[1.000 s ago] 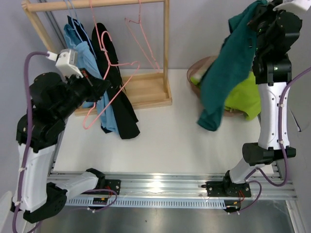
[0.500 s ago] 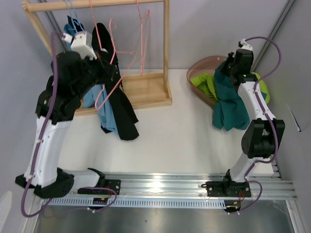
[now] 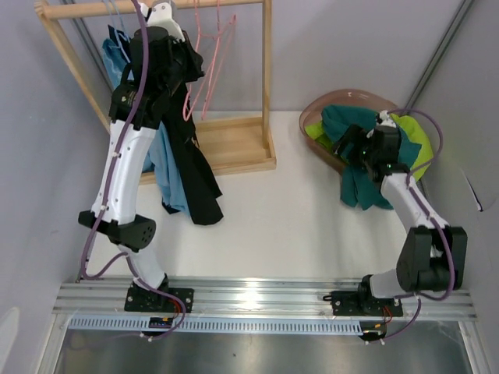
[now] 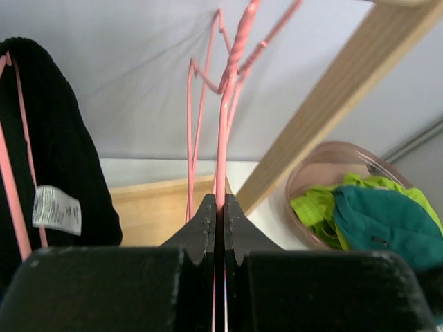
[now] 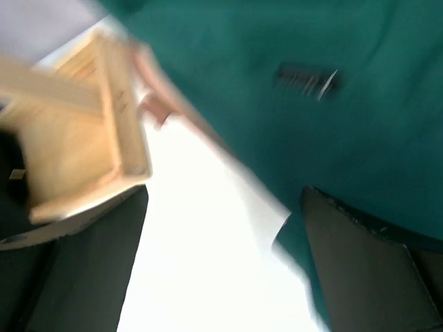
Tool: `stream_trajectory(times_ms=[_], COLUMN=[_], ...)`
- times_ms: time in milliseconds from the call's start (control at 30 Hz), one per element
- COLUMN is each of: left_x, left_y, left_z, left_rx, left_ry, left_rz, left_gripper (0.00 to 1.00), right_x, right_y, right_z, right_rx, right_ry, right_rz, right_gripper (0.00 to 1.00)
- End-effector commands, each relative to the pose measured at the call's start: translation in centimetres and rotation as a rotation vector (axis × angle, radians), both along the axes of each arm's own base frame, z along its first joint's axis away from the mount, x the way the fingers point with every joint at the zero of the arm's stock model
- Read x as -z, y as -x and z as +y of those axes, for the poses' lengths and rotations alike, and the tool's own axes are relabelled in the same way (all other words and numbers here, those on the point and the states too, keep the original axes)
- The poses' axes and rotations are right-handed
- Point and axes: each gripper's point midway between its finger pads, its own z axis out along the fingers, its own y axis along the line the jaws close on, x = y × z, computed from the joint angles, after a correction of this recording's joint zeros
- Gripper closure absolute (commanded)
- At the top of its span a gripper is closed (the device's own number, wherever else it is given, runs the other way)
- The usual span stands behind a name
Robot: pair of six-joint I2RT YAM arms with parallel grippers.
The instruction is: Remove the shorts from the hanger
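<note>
My left gripper is raised to the rack's rail and shut on the wire of an empty pink hanger, whose wire runs up from between the jaws. Black shorts and light blue shorts hang below it, with a darker blue pair further left. In the left wrist view the black shorts fill the left side. My right gripper is open beside the teal shorts, which drape over the basket's rim. The right wrist view shows the teal shorts lying free against the right finger of my right gripper. Lime green shorts lie in the basket.
The wooden rack stands at the back left on its base, with more pink hangers on the rail. A brown basket sits at the back right. White tabletop lies between the rack and the basket.
The right arm came down over the basket and its jaws opened, letting go of the teal shorts. The left arm moved across to the rail with the pink hanger in its grip.
</note>
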Motion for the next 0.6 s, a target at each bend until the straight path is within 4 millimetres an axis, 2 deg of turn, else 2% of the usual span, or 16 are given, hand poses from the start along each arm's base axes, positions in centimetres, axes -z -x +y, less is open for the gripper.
stream_trajectory(times_ms=[0, 33, 67, 100, 133, 167, 200, 267, 400, 467, 500, 533, 567], left_x=[-2.4, -2.7, -1.5, -1.0, -1.0, -1.2, -0.9, -0.7, -0.3, -0.3, -0.3, -0.9, -1.4], left_y=[-2.4, -2.8, -4.1, -5.4, -5.4, -5.6, -6.0, -6.1, -5.1, -4.4, -4.0, -3.0, -2.4], left_z=[0.6, 0.5, 0.3, 0.1, 0.1, 0.0, -0.2, -0.4, -0.7, -0.9, -0.9, -0.8, -0.7], left_rx=[-0.009, -0.012, -0.025, -0.032, -0.032, -0.031, -0.024, -0.021, 0.014, 0.031, 0.039, 0.053, 0.060], left_ry=[0.087, 0.100, 0.097, 0.106, 0.106, 0.118, 0.119, 0.127, 0.126, 0.121, 0.119, 0.120, 0.115], left_rz=[-0.094, -0.109, -0.088, -0.093, -0.093, -0.101, -0.098, -0.091, -0.066, -0.062, -0.058, -0.061, -0.069], left_gripper=[1.00, 1.00, 1.00, 1.00, 1.00, 1.00, 1.00, 1.00, 1.00, 0.94, 0.86, 0.83, 0.73], right_x=[-2.8, -2.7, -1.3, -1.1, -1.5, -1.3, -1.2, -1.2, -1.9, -2.1, -2.2, -2.2, -2.2], right_y=[2.8, 3.2, 4.3, 5.8, 5.9, 6.2, 6.8, 6.9, 6.8, 6.6, 6.6, 6.5, 6.6], right_z=[3.1, 3.5, 4.4, 6.3, 6.3, 6.8, 8.2, 8.7, 9.6, 10.0, 10.1, 10.3, 10.6], right_rx=[-0.070, -0.076, -0.098, -0.144, -0.145, -0.158, -0.193, -0.199, -0.218, -0.224, -0.226, -0.229, -0.232], right_ry=[-0.073, -0.086, -0.099, -0.089, -0.090, -0.077, -0.066, -0.035, -0.033, -0.033, -0.033, -0.033, -0.032], right_rz=[-0.125, -0.142, -0.124, -0.134, -0.145, -0.141, -0.135, -0.130, -0.146, -0.147, -0.150, -0.147, -0.146], right_gripper=[0.01, 0.01, 0.01, 0.01, 0.01, 0.01, 0.01, 0.01, 0.01, 0.01, 0.01, 0.01, 0.01])
